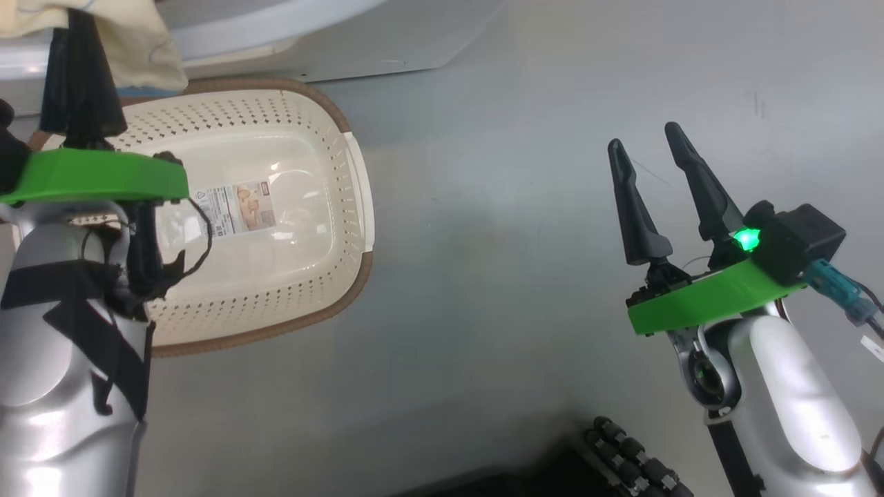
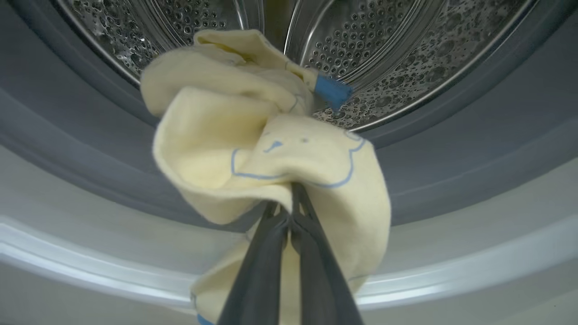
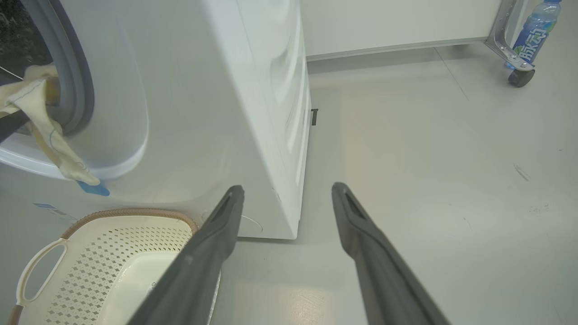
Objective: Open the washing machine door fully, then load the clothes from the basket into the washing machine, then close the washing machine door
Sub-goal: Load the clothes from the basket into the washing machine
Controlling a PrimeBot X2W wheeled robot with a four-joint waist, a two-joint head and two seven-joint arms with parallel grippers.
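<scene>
Your left gripper (image 2: 291,192) clamped on cream cloth (image 2: 216,149), held at washing machine (image 2: 451,149) drum mouth, above basket (image 1: 331,207). Your right gripper (image 1: 644,138) fingers apart, over floor (image 1: 518,310), well right of basket.

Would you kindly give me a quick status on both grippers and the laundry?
Left gripper shut on the clothes, at the washing machine mouth. Right gripper open, holding nothing. Basket bottom bare. Nothing blocking the opening.
</scene>
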